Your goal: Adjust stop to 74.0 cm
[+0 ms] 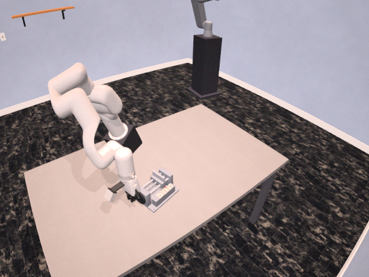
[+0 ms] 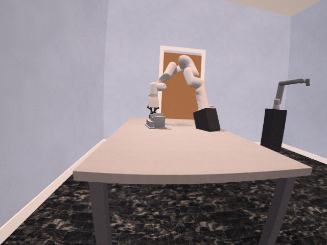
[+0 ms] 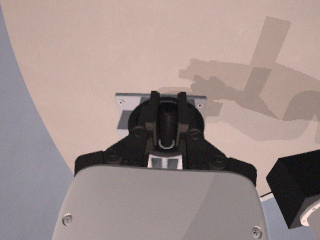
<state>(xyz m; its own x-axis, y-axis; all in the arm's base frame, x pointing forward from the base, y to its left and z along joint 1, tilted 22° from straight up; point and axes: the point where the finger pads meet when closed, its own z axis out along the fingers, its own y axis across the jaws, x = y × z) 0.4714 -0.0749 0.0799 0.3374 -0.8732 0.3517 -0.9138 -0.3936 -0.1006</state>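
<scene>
A grey screw-driven fixture sits on the table. Its black handwheel is at the near-left end, facing the arm's wrist. The gripper is shut on the handwheel's dark handle, which stands between the two fingers in the wrist view. The stop is an upright grey plate across the rods, close to the far end block. The scale has pale marks; its figures are too small to read.
The table carries the arm's black base block at its back edge. A wrist-mounted camera bracket sticks out beside the gripper. Another arm stands on a black pedestal off the table.
</scene>
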